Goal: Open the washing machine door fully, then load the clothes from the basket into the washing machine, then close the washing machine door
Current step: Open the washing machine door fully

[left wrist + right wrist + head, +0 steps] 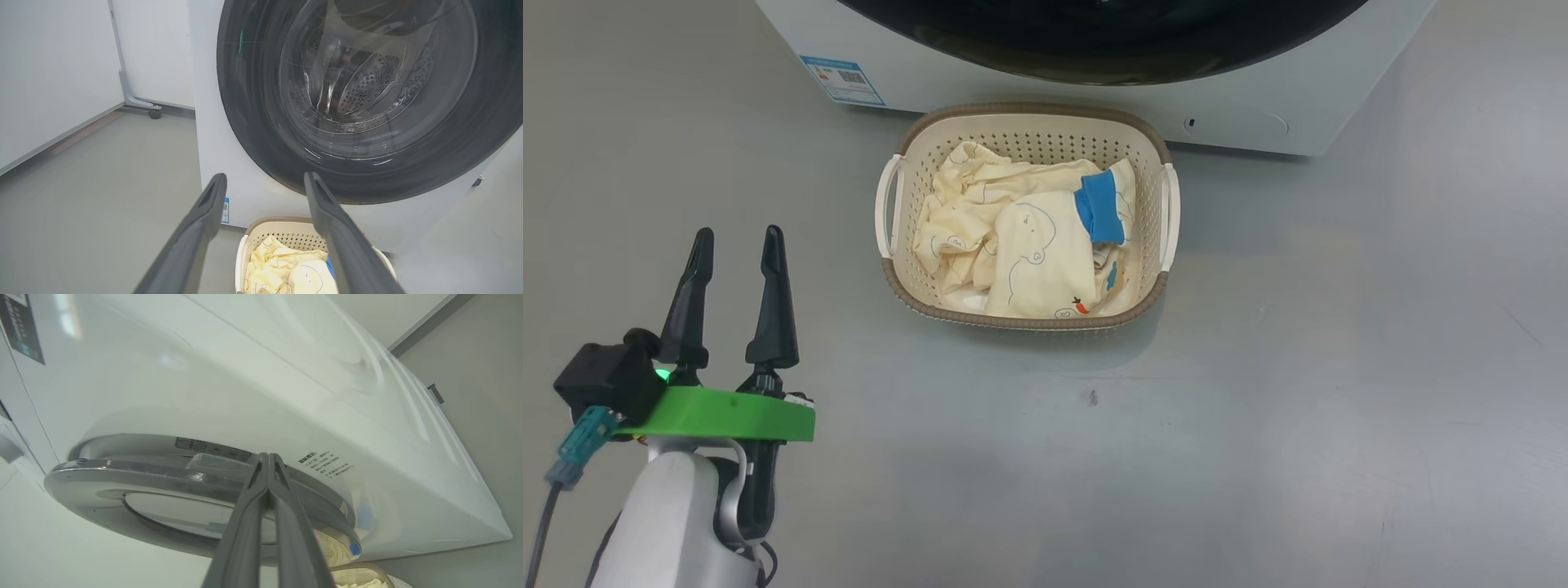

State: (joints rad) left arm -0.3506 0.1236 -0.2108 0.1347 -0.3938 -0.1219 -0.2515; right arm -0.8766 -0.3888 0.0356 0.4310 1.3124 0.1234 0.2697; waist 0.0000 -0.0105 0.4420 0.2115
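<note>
While left gripper (738,233) gapes, basket (1025,109) lies rightward, apart.

Washing machine (1298,90) sticker (841,80) print illegible.

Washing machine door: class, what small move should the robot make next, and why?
Probably pull the shut right tool outward, away from the washing machine, to swing the washing machine door open. Its tips sit at the door's rim, the door looks at most barely ajar, and the clothes lie in the basket, so loading must wait.
</note>
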